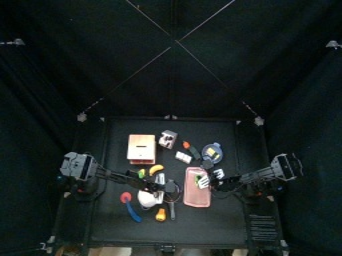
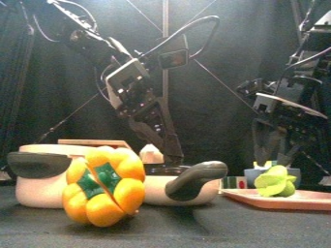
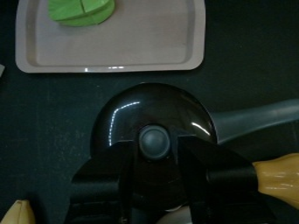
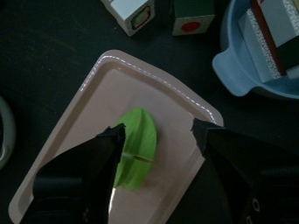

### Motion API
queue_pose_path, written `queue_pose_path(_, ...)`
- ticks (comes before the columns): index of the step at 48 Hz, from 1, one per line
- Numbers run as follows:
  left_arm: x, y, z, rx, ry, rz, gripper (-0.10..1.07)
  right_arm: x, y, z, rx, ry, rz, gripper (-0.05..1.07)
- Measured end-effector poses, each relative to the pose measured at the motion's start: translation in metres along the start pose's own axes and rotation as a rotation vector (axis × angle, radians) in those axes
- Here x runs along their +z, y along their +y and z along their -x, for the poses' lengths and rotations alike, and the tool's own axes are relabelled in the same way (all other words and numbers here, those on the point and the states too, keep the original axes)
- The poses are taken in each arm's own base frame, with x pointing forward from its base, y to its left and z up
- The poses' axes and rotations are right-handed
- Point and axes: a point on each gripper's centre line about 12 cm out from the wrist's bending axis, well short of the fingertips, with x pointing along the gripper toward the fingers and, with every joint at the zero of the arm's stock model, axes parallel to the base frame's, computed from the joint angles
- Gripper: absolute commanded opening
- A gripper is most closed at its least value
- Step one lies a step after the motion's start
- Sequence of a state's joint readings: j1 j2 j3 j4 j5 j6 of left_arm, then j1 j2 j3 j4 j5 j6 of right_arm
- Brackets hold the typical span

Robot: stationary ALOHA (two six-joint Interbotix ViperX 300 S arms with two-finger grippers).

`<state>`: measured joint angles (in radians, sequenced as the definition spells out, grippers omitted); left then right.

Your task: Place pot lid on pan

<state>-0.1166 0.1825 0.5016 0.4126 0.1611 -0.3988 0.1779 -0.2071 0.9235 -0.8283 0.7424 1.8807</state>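
Left jaws [image 3: 152, 175] spread just above the lid [image 3: 152, 131], seated on the pan [image 2: 181, 182]; next, retreat. Right jaws [image 4: 158, 144] open, empty.

Pot lid [image 3: 156, 131]: glossy black dome, grey knob at centre; pan [image 2: 181, 180] beneath shows a pale cream wall and a dark grey handle. Tray [image 4: 73, 166]: pale pink, carrying a bright green cut piece [image 4: 138, 157]; bell pepper [image 2: 104, 186]: yellow-orange skin, dark green top. Bowl [image 4: 251, 54]: light blue; table [image 4: 47, 48] and curtains [image 1: 80, 60]: black.
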Motion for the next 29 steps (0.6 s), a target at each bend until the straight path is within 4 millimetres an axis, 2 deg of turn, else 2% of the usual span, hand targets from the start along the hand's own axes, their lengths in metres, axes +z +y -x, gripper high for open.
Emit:
queue_pose_path(17,0.0,0.0,0.0,0.0,0.0,0.0,0.78,0.0004,-0.0002,-0.0002,-0.001,-0.001,0.0,0.94)
queue_pose_path(29,0.0011,0.0001,0.0019,0.0,-0.005,0.0,0.79,0.0004,0.0005,0.0002,0.002,-0.001,0.0,0.94)
